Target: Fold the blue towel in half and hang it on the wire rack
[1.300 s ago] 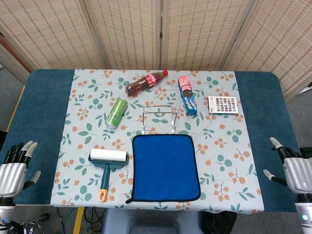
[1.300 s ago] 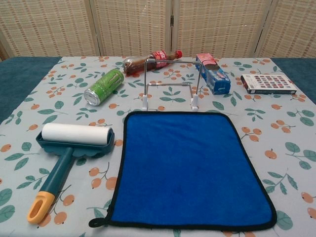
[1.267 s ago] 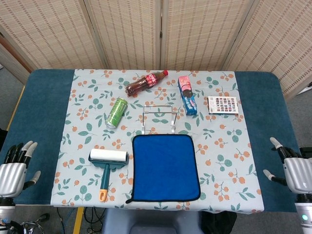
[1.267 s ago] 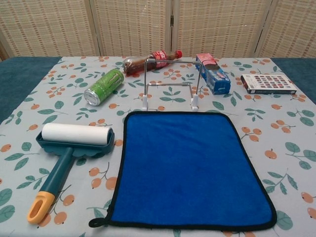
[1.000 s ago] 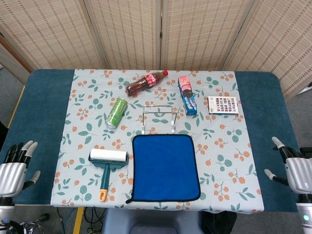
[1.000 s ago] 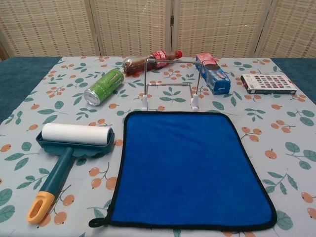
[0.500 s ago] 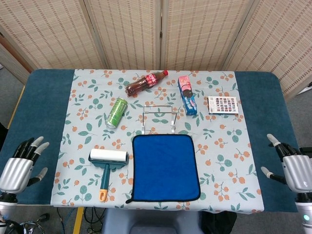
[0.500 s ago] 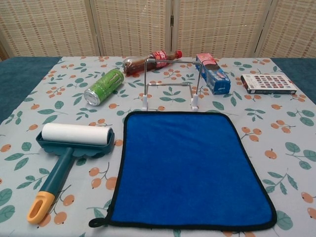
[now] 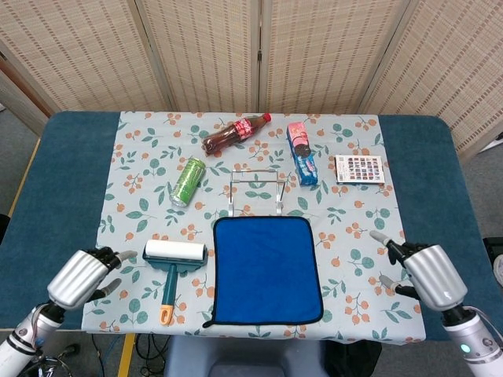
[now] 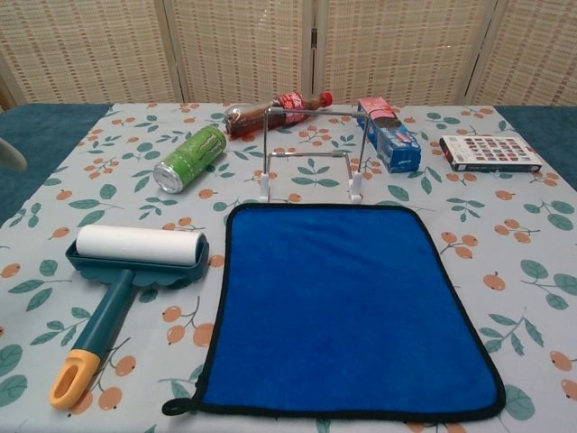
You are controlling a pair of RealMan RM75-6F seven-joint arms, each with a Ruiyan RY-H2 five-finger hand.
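Your blue towel (image 9: 267,270) lies flat at the tabletop's near edge, just before the wire rack (image 9: 256,191). Your left hand (image 9: 78,277) and right hand (image 9: 425,272) hold nothing, fingers apart.

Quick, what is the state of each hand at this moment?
Left hand: holds nothing; half open, fingers apart.
Right hand: open, fingers apart, holds nothing.
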